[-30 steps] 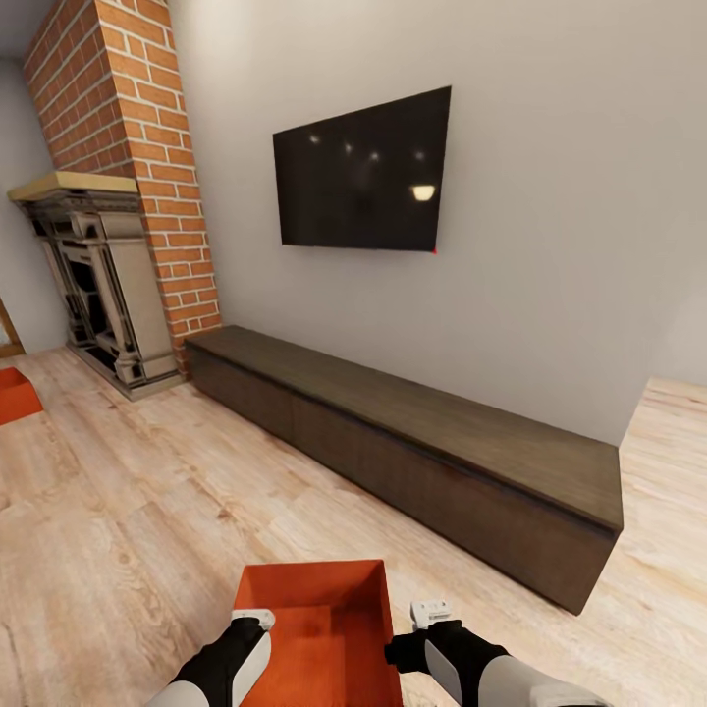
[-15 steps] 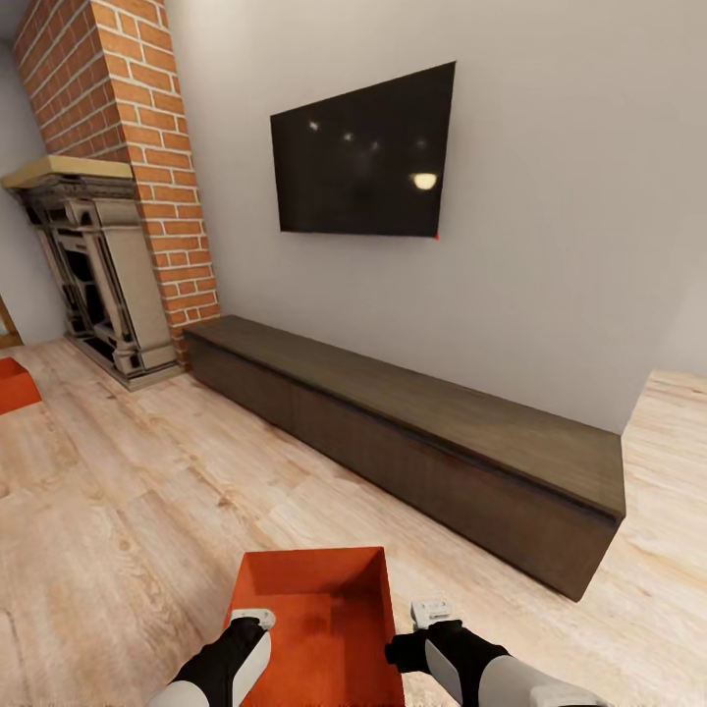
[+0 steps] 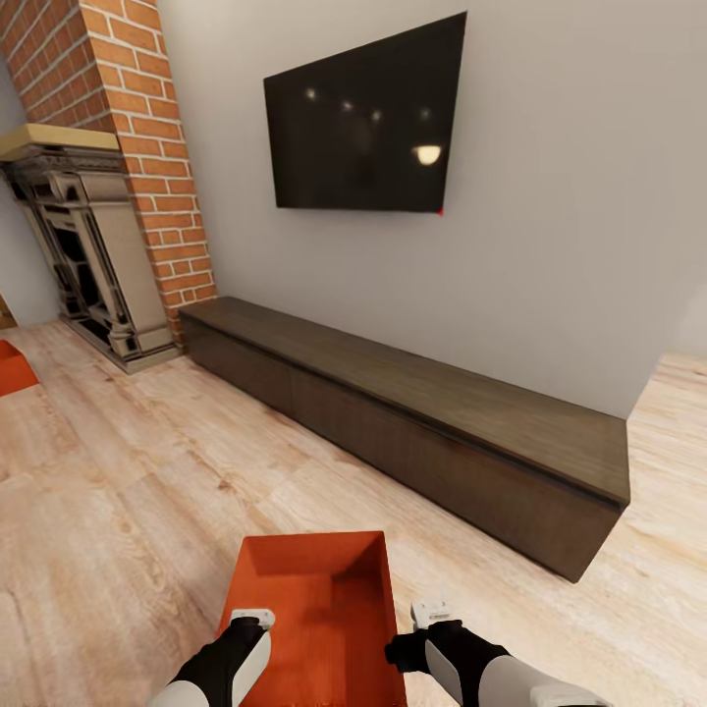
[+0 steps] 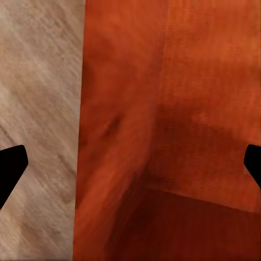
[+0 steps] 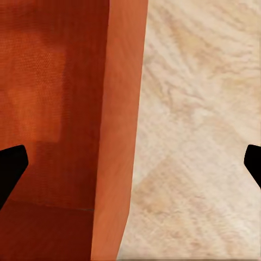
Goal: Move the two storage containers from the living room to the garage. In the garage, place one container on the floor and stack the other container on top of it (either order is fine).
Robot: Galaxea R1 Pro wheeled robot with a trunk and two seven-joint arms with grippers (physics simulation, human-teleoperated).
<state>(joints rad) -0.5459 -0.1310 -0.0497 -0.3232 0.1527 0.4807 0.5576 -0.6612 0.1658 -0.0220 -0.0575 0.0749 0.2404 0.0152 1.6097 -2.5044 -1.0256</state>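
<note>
One orange-red storage container (image 3: 312,599) rests on the light wood-plank living-room floor at the bottom centre of the head view, between my two forearms. My left gripper (image 4: 130,168) is open, its dark fingertips (image 4: 11,166) spread wide on either side of the container's left wall (image 4: 117,136). My right gripper (image 5: 130,168) is open the same way astride the right wall (image 5: 122,125), with its fingertips (image 5: 12,166) clear of the wall. The second storage container (image 3: 12,365) shows as an orange corner at the far left edge of the head view.
A long dark low cabinet (image 3: 422,412) runs along the white wall ahead, under the black TV (image 3: 363,123). The red-brick chimney (image 3: 137,147) and ornate fireplace (image 3: 79,255) stand at the back left. Open plank floor (image 3: 128,491) lies to the left and right.
The whole picture has slid upward, so the camera has moved. My arms keep their place in the picture, and the container's far rim now shows higher relative to them.
</note>
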